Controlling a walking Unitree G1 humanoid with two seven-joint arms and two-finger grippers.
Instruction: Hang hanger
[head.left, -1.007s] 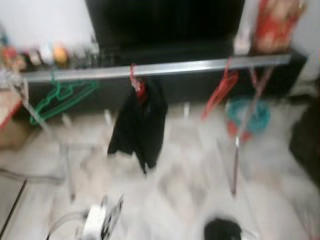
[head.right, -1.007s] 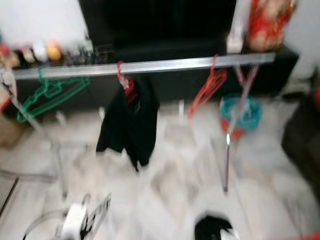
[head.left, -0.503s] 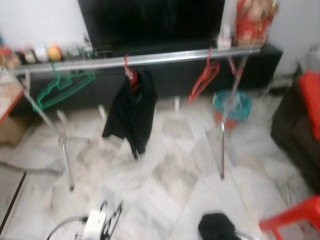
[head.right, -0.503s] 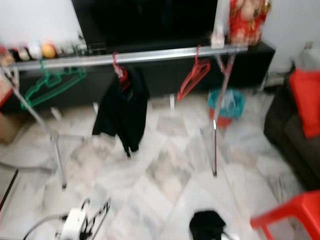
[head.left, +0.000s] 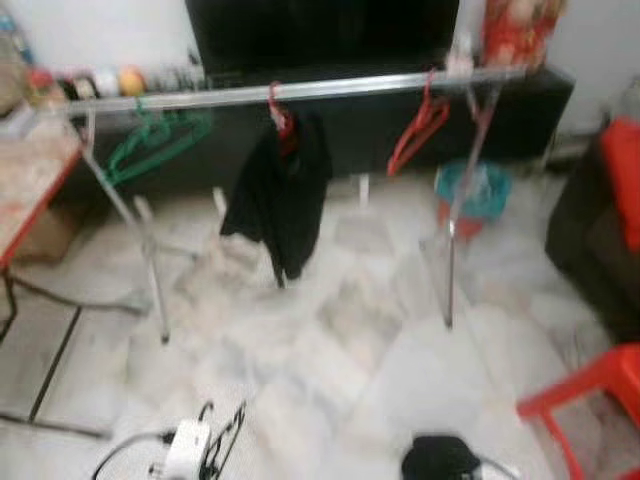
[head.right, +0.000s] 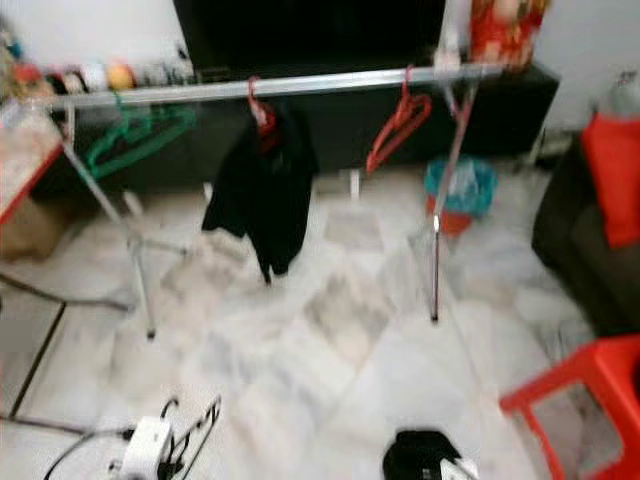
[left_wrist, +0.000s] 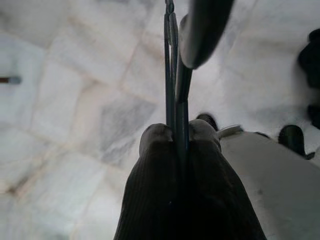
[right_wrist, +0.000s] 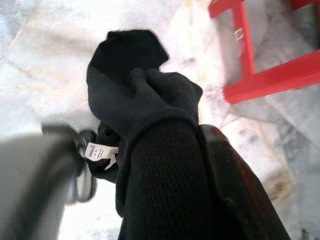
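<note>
A silver clothes rail spans the far side of the room. On it hang green hangers, a black garment on a red hanger, and a bare red hanger. My left gripper is shut on a thin dark hanger, held low at the bottom left over the marble floor. My right gripper is shut on a black garment that drapes over its fingers, low at the bottom middle.
A red stool stands close at the right, with a dark sofa and a red cushion behind it. A teal bin sits by the rack's right leg. A table edges in at the left. Marble floor lies between me and the rack.
The whole picture has shifted, so the camera moved: more of the table at the left has come into view and the rack sits slightly higher. Both grippers keep their loads.
</note>
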